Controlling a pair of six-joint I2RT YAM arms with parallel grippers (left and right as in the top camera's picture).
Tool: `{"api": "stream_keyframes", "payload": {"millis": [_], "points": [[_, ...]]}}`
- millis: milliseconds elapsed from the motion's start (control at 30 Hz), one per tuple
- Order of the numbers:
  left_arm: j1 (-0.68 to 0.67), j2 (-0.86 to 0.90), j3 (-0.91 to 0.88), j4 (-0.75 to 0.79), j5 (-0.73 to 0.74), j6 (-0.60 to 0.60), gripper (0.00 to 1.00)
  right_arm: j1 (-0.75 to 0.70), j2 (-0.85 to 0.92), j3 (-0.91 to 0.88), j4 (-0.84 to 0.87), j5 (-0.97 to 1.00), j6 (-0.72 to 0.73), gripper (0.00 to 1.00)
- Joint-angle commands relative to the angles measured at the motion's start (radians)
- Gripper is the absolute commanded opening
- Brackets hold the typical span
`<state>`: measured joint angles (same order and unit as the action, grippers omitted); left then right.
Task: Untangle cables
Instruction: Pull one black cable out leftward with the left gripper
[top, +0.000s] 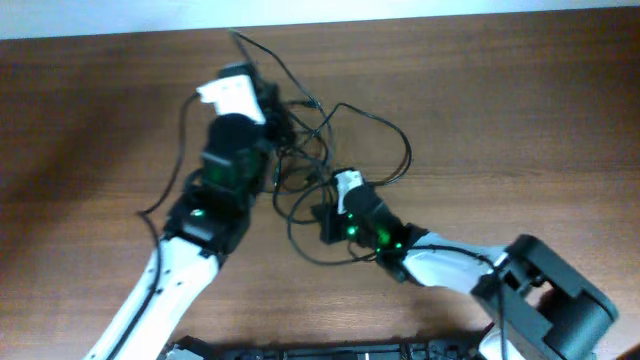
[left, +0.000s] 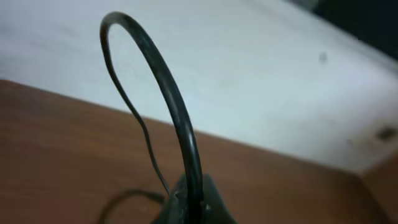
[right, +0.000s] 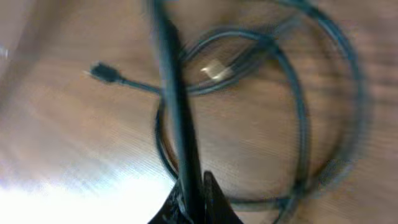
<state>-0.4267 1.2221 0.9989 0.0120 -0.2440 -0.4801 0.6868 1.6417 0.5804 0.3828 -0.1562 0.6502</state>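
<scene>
Left pincer (left: 189, 204) and right pincer (right: 193, 200) each seem clamped on cables (right: 302, 124) tangled across the wooden table (top: 520, 120).

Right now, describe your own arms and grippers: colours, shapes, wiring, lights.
The left arm has a white lower link, black upper housings and a green light. The right arm is white too, on a blocky black base, with green lights. The left gripper and right gripper show dark fingertips; overhead, their bodies are mostly black.
</scene>
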Motion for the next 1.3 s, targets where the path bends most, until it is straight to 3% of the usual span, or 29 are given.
{"api": "stream_keyframes", "payload": {"millis": [0, 133, 233, 367, 433, 500, 633, 700, 867, 900, 1033, 1100, 1267], "points": [[0.163, -0.132, 0.013, -0.038, -0.032, 0.002, 0.0, -0.163, -0.122, -0.002, -0.175, 0.015, -0.014, 0.04], [0.288, -0.197, 0.013, -0.152, 0.028, 0.008, 0.0, -0.417, -0.183, -0.002, -0.367, -0.004, -0.014, 0.04], [0.309, -0.201, 0.013, -0.158, 0.158, 0.017, 0.0, -0.486, -0.182, -0.002, -0.429, -0.082, -0.015, 0.04], [0.309, -0.217, 0.024, -0.067, 0.227, 0.269, 0.0, -0.486, -0.182, -0.002, -0.552, 0.005, -0.014, 0.04], [0.323, -0.245, 0.056, 0.032, 0.216, 0.331, 0.0, -0.486, -0.182, -0.002, -0.612, 0.015, -0.015, 0.04], [0.345, -0.252, 0.065, 0.124, 0.124, 0.386, 0.0, -0.486, -0.182, -0.002, -0.645, 0.015, -0.014, 0.04], [0.387, -0.171, 0.065, 0.17, -0.242, 0.426, 0.0, -0.485, -0.182, -0.002, -0.649, 0.014, -0.014, 0.05], [0.42, -0.117, 0.065, 0.276, -0.353, 0.47, 0.0, -0.485, -0.182, -0.002, -0.649, 0.011, -0.014, 0.06], [0.453, -0.087, 0.065, 0.566, -0.367, 0.523, 0.0, -0.485, -0.182, -0.002, -0.652, 0.011, -0.014, 0.11], [0.453, -0.087, 0.065, 0.57, -0.34, 0.523, 0.0, -0.485, -0.182, -0.002, -0.652, 0.011, -0.014, 0.15], [0.453, -0.079, 0.065, 0.339, -0.256, 0.522, 0.0, -0.485, -0.181, -0.002, -0.654, 0.01, -0.014, 0.56], [0.454, -0.045, 0.065, 0.291, -0.257, 0.523, 0.0, -0.485, -0.181, -0.002, -0.657, 0.011, -0.014, 0.99], [0.49, 0.057, 0.065, 0.442, -0.257, 0.523, 0.0, -0.485, -0.181, -0.002, -0.656, 0.011, -0.014, 0.99]]}}
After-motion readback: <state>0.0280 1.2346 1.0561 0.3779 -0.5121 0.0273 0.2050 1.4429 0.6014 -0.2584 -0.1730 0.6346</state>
